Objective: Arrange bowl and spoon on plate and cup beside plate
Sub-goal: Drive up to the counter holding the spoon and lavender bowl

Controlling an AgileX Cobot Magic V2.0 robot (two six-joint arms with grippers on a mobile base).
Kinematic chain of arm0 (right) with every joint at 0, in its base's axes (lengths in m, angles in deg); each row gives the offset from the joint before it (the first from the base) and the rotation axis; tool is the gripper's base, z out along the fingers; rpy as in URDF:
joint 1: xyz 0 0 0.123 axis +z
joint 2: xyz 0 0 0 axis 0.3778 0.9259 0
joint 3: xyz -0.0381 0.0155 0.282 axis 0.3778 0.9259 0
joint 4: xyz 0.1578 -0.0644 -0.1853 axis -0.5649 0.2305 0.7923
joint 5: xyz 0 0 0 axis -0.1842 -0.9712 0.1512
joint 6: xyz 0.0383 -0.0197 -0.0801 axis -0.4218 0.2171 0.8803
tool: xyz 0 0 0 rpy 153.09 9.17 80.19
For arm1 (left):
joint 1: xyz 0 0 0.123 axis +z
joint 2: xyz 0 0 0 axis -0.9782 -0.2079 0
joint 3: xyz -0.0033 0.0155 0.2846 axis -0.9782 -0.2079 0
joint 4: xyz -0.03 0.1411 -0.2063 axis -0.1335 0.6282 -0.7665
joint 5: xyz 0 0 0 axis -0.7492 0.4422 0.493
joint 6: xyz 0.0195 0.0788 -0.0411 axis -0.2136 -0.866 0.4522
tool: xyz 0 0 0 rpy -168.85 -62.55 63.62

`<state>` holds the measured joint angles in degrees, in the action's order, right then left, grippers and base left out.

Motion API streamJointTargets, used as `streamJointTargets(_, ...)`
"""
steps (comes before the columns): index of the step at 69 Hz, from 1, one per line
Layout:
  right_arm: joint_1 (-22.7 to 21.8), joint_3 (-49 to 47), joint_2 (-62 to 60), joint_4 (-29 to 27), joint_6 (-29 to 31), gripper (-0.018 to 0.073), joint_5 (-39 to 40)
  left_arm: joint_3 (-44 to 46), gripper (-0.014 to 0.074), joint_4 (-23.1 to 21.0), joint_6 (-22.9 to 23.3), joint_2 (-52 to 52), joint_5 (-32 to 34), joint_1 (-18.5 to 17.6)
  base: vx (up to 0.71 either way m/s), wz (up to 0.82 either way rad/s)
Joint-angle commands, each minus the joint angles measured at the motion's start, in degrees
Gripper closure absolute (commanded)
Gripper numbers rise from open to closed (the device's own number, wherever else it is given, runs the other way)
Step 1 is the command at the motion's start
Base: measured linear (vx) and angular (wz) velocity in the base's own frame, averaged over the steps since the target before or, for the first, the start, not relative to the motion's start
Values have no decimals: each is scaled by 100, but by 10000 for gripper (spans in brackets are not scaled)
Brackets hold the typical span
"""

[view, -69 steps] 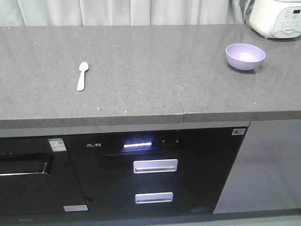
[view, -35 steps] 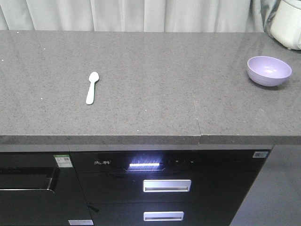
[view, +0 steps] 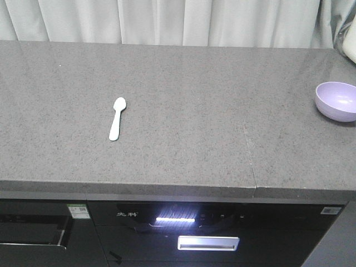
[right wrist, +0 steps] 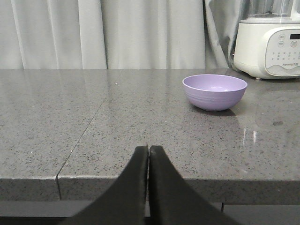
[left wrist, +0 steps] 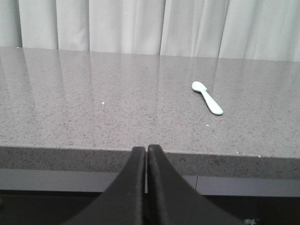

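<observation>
Spoon [view: 117, 118] lies flat on the grey speckled surface [view: 183, 83], left of centre in the front view, its scoop toward the pale curtain [view: 167, 22] and its handle toward the front edge, apart from everything else. The bowl [view: 337, 101] stands upright at the far right, partly cut off by the frame, well apart from the spoon; a thin seam [view: 248, 150] in the surface runs between them. Behind the bowl and to its right, a white appliance [right wrist: 269, 42] with a button panel stands near the curtain, close to the bowl but not touching it. The left claw [left wrist: 146, 154] sits low, before the surface's front edge, its two black fingers pressed together on nothing, the spoon ahead and to its right. The right claw [right wrist: 148, 154] is likewise closed tip to tip and empty, the bowl ahead and to its right. Below the surface, a dark cabinet front carries a lit strip [view: 175, 219] and a silver drawer handle [view: 208, 242].
</observation>
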<state>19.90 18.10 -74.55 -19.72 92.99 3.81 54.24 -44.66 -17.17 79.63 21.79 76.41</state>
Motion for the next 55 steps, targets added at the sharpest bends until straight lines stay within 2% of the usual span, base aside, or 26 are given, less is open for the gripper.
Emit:
streamJointTargets(1,-28,20,-82,18,56,564,449,149,603,-2,36,42,424,-14,12,0)
streamJointTargets(55,-28,20,-82,18,56,564,449,149,603,-2,36,42,424,-14,9,-3)
